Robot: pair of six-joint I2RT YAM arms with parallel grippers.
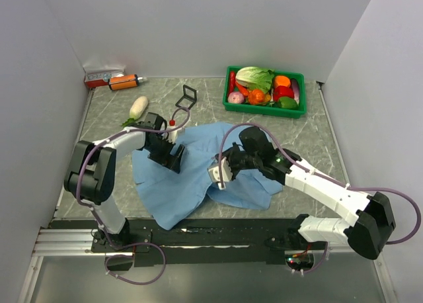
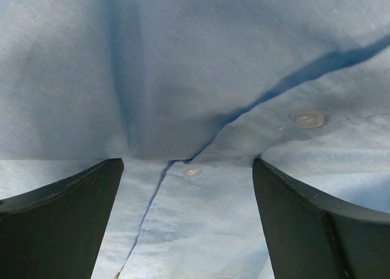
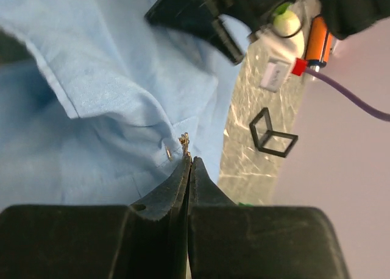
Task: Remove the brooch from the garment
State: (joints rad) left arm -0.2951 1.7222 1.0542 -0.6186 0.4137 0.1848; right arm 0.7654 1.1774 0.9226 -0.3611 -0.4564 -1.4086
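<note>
Brooch [image 3: 184,141] sat on a garment [image 3: 91,78] fold, right end effector [image 3: 189,162] pinched shut on it, left end effector [image 2: 187,164] spread open against the cloth.

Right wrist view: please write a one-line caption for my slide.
Right gripper, shut, with its tips at the tiny brooch on the blue shirt.
</note>
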